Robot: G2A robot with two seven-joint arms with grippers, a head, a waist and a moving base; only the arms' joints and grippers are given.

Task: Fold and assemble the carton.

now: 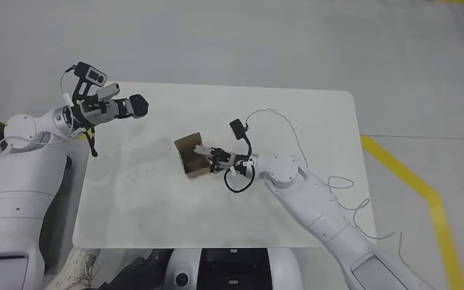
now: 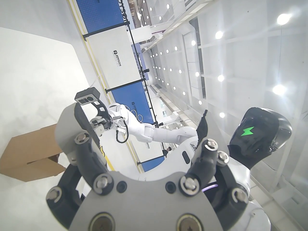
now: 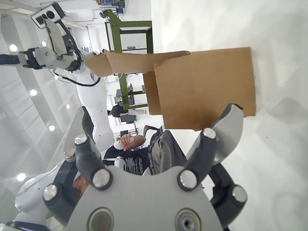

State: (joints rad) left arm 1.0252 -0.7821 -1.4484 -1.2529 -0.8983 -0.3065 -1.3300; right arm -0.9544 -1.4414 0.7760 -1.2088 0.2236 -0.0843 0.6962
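I see my right gripper [image 3: 160,114] wide open at the carton [image 3: 204,85], maybe touching it; left gripper [image 2: 140,111] open too, empty.

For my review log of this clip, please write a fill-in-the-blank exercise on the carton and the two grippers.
1. The brown cardboard carton stands on a ____ table.
2. The gripper at the carton belongs to the ____ arm.
3. The left gripper, held by the table's corner away from the carton, has its fingers ____ and holds nothing.

Missing words: white; right; open.
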